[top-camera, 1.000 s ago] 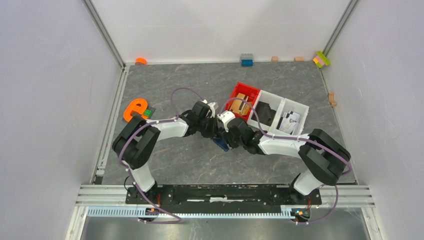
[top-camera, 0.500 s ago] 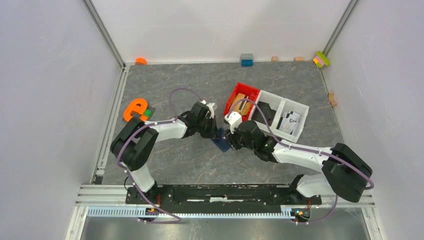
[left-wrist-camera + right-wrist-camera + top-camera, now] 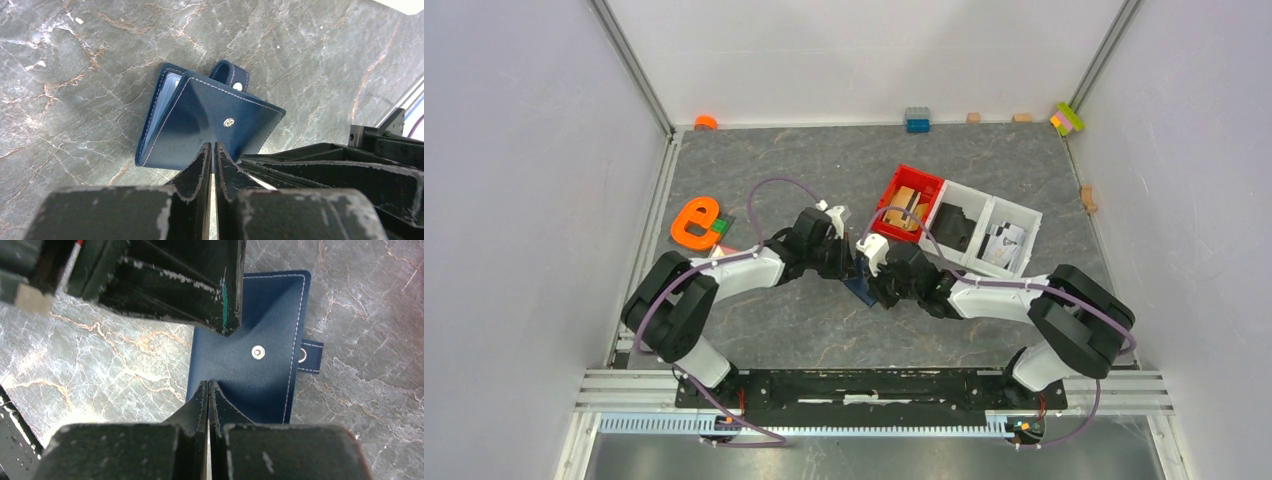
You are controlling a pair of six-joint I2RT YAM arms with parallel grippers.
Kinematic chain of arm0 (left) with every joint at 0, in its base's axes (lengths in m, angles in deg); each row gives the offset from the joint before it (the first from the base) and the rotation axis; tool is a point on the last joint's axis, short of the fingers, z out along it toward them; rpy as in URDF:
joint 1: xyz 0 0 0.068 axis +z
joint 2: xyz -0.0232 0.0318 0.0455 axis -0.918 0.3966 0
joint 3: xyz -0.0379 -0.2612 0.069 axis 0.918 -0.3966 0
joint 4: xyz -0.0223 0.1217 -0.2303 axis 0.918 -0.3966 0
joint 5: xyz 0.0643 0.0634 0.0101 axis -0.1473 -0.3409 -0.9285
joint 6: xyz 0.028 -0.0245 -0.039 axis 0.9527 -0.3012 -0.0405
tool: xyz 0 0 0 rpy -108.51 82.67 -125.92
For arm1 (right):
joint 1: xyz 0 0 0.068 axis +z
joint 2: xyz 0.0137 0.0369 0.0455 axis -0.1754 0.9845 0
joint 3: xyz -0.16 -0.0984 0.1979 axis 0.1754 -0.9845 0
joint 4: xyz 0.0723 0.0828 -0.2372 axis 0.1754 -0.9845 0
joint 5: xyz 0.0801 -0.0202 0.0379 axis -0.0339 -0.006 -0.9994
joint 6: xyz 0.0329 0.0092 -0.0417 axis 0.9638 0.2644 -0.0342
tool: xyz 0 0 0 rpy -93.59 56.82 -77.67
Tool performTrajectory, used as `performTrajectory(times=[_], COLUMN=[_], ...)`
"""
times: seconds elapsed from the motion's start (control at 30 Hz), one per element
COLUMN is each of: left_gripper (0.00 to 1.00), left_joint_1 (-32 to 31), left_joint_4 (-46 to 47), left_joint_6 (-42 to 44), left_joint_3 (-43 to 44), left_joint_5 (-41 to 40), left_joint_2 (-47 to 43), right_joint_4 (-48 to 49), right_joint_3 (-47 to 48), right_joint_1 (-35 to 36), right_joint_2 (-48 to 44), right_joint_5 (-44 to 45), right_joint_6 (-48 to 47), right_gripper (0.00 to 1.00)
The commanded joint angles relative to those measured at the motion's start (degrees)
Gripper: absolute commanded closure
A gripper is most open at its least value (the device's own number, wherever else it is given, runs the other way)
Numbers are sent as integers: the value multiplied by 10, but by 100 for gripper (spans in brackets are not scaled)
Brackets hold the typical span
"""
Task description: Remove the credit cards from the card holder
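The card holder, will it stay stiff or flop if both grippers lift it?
Probably floppy: the card holder puckers into ridges where the left gripper and right gripper pinch it. Its snap tab hangs undone, so it may fall open. Likely light: it looks thin.

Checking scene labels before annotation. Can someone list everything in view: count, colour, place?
card holder: 1, dark blue, table centre, cover pinched by both tools
cards: none visible
red tray: 1, red, behind centre, holds tan blocks
white tray: 1, white, two compartments, right of red tray; contents unclear
letter e: 1, orange, left side; green piece beside it
small piece: 1, orange, back-left corner
brick: 1, blue and grey, back edge
loose blocks: 3, tan, two at back edge, one at right edge
brick stack: 1, multicoloured, back-right corner
table: 1, grey marbled
left tool: 1, black, shut on card holder
right tool: 1, black, shut on card holder
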Motion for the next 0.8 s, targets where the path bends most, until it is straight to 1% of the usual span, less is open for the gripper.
performTrajectory(times=[0.0, 0.1, 0.17, 0.23, 0.3, 0.43, 0.53, 0.57, 0.6, 0.67, 0.77], left_gripper=[89, 91, 92, 93, 93, 93, 91, 90, 89, 82, 73], left_joint_1=[-2, -2, -2, -2, -2, -2, -2, -2, -2, -2, -2], left_joint_4=[-18, -75, -98, -102, -98, -61, -44, -38, -34, -30, -23], left_joint_6=[19, 21, 22, 21, 22, 20, 23, 24, 25, 28, 32], left_joint_3=[22, 64, 83, 88, 85, 54, 25, 13, 2, -18, -52], left_joint_5=[-12, -24, -29, -29, -28, -19, -36, -50, -62, -93, -138], left_joint_2=[39, 108, 138, 147, 140, 86, 20, -7, -31, -91, -171], right_joint_4=[-10, -51, -67, -61, -50, -3, 28, 38, 49, 70, 98], right_joint_3=[38, 64, 77, 76, 66, 22, -20, -37, -52, -90, -134], right_joint_1=[2, 1, 0, 0, 0, 0, 0, 0, 0, 0, -1], right_joint_2=[31, 82, 105, 105, 83, 4, -82, -116, -143, -200, -273], right_joint_5=[1, 10, 6, 3, 10, 29, 79, 101, 121, 163, 232], right_joint_6=[5, 15, 22, 25, 23, 15, 8, 6, 4, 2, -1], right_gripper=[100, 100, 100, 100, 100, 100, 99, 97, 97, 95, 78])
